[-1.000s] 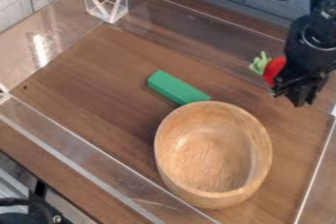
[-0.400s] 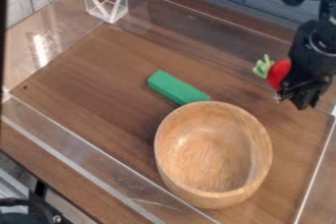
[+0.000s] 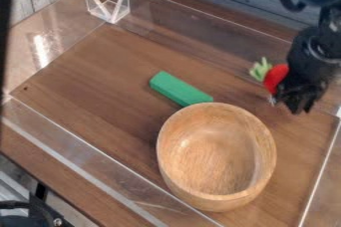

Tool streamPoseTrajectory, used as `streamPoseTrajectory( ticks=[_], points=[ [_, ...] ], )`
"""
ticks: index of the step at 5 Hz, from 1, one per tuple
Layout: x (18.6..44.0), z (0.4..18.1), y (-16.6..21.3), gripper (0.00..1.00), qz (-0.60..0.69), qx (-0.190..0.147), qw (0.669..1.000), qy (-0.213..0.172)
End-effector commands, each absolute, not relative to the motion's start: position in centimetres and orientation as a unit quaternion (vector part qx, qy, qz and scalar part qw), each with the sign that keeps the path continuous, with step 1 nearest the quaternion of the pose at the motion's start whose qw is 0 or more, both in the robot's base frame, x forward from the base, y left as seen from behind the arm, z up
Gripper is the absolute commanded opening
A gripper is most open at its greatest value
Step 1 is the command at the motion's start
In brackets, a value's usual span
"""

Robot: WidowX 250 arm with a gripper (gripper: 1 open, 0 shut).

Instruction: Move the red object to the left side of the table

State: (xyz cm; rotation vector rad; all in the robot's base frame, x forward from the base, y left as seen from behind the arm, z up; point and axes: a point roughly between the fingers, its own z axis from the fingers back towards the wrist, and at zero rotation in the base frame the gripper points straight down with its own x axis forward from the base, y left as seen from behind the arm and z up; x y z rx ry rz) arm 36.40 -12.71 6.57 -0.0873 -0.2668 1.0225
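The red object (image 3: 274, 75), a small red toy with a green leafy top, shows at the right side of the table (image 3: 94, 82), close to the right acrylic wall. It sticks out to the left of the black gripper (image 3: 289, 94), which comes down from the upper right and is shut on it. The gripper's body hides part of the toy. The jaws themselves are dark and blurred.
A green rectangular block (image 3: 177, 89) lies near the table's middle. A large wooden bowl (image 3: 216, 154) stands in front of the gripper at the lower right. Low clear acrylic walls (image 3: 74, 141) border the tabletop, and a clear stand (image 3: 107, 4) sits at the back left.
The gripper and the red object have shifted together slightly left and toward the front. The block and bowl have not moved.
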Motion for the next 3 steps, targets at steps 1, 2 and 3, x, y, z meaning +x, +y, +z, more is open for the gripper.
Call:
streamPoseTrajectory(
  ticks=[1, 2, 3],
  points=[
    [36.4, 14.1, -9.8, 0.00, 0.521, -0.051, 0.830, -0.194],
    [35.8, 16.2, -7.3, 0.00, 0.539, -0.051, 0.815, -0.206],
    [36.3, 16.1, -7.2, 0.00, 0.543, -0.050, 0.813, -0.204]
  ],
)
